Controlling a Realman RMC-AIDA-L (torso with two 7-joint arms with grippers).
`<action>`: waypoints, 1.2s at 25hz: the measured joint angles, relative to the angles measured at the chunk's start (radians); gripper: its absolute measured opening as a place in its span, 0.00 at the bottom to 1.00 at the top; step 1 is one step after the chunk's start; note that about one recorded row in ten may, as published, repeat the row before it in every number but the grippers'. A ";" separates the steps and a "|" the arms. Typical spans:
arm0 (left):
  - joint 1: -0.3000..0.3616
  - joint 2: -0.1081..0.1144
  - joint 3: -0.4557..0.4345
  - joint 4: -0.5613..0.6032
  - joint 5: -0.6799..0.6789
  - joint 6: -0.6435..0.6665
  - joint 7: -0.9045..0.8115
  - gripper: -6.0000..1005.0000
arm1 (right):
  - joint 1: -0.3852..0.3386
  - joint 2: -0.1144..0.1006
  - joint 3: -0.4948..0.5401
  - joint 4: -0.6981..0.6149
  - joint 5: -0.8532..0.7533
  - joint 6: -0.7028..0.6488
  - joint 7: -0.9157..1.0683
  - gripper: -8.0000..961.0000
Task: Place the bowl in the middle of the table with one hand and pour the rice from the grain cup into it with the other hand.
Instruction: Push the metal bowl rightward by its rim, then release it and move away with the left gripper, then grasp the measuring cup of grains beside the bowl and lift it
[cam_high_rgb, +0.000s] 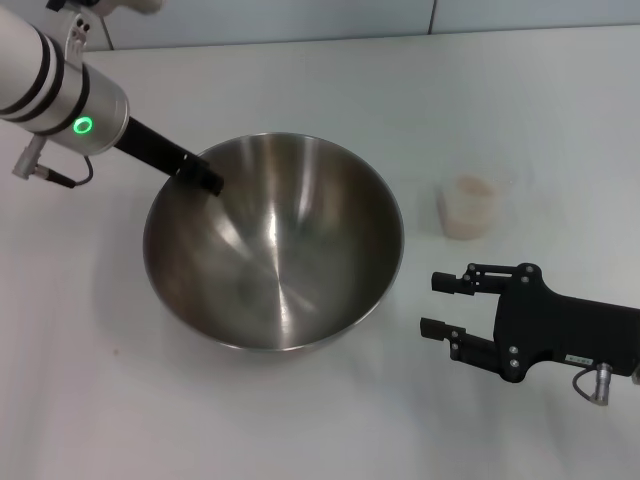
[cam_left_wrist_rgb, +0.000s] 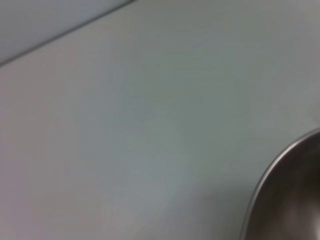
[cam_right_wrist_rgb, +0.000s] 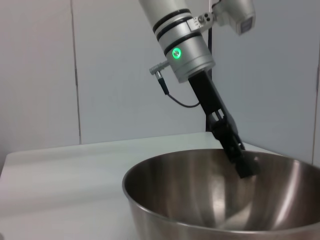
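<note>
left claw (cam_high_rgb: 205, 176) reaches down from the upper left of the head view to the far-left rim of the bowl (cam_high_rgb: 275, 245); its tip lies right at the rim, and it is opening to let go of that thin edge, though the fingers blend into one dark bar. the bowl sits roughly mid-bench (cam_high_rgb: 300, 80). right claw (cam_high_rgb: 443, 305) hovers low at the near right, fingers spread and holding nothing, tips pointing toward the bowl. the grain cup (cam_high_rgb: 467, 207) stands upright beyond that claw, farther from the robot and just right of the bowl, apart from it, with pale rice (cam_high_rgb: 468, 190) inside. so the cup lies ahead of the right claw and a little to its outer side, and that arm is plainly the nearer one; i judge it must swing away from the bowl to reach it.

left wrist view shows only bare bench (cam_left_wrist_rgb: 125, 125) and a curve of the bowl's rim (cam_left_wrist_rgb: 280, 200); no fingers visible.

right wrist view looks across the bowl (cam_right_wrist_rgb: 200, 200) at the left claw (cam_right_wrist_rgb: 242, 162), its tip at the far rim, dipping just inside. the cup is not in this view.
</note>
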 joint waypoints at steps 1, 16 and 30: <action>0.010 0.000 0.011 0.027 -0.004 -0.003 -0.001 0.31 | 0.001 0.000 0.000 0.000 0.002 0.001 0.000 0.51; 0.289 0.009 -0.015 0.477 -0.251 -0.314 -0.019 0.81 | 0.007 -0.001 -0.001 0.000 0.023 0.010 -0.010 0.51; 0.559 0.006 0.114 0.429 -0.959 -0.456 0.807 0.81 | 0.014 -0.002 -0.001 -0.004 0.047 0.022 -0.012 0.51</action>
